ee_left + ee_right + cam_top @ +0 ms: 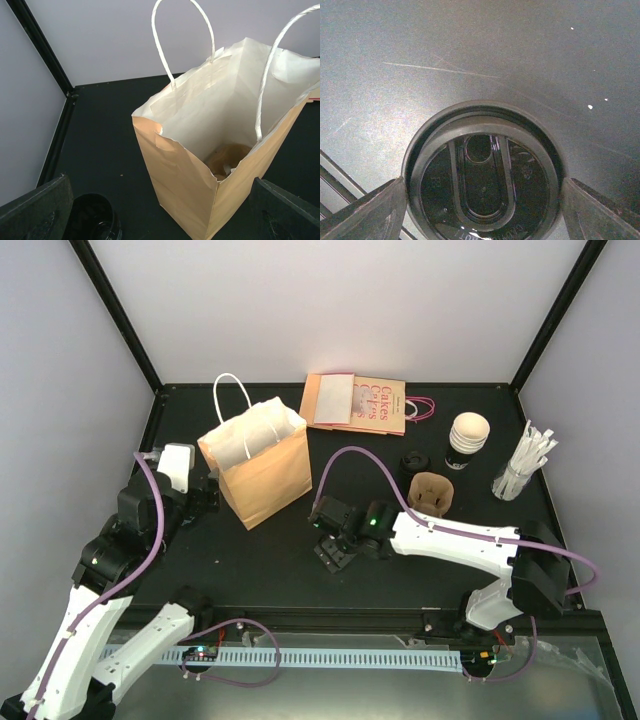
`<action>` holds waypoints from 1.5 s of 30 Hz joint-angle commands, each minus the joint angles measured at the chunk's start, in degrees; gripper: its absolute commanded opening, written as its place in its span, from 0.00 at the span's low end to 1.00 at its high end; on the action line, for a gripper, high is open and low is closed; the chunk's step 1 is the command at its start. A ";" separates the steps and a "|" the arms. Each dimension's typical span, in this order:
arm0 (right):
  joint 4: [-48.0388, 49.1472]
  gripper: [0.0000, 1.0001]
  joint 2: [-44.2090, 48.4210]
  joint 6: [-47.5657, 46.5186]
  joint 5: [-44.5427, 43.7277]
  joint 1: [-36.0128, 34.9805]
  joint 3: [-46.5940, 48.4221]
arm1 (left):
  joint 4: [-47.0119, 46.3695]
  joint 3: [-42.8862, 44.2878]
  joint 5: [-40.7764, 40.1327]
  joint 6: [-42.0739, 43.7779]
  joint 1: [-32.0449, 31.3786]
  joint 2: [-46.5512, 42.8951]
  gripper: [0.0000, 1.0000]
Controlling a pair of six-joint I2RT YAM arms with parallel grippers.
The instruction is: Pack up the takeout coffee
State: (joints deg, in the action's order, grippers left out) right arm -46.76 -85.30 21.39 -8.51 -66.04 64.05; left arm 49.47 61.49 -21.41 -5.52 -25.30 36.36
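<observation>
A stack of black takeout cups [468, 440] stands open and cream-white inside at the back right, with something tall and black beside it. My right gripper [335, 554] points down at the table's middle. In the right wrist view its fingers [370, 212] are open on both sides of a round black lid [482, 172] lying on the table. The brown paper bag [260, 465] stands open at the left. My left gripper [207, 495] is open beside it; its wrist view looks into the bag [200, 150], where something brown lies at the bottom.
A brown pulp cup carrier [432, 492] sits right of centre. White wrapped straws [522, 465] stand at the far right. Flat printed bags [355, 401] lie at the back. Another black cup stands by my left gripper's left finger.
</observation>
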 commanded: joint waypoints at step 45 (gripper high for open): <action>-2.54 0.65 7.56 -2.86 -10.72 2.74 7.35 | 7.11 9.95 17.26 -12.05 22.25 12.42 0.99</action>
State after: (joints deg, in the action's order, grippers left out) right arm -49.34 -80.77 20.49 -16.60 -64.93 69.36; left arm 54.96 69.67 -11.25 -15.14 -7.01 48.36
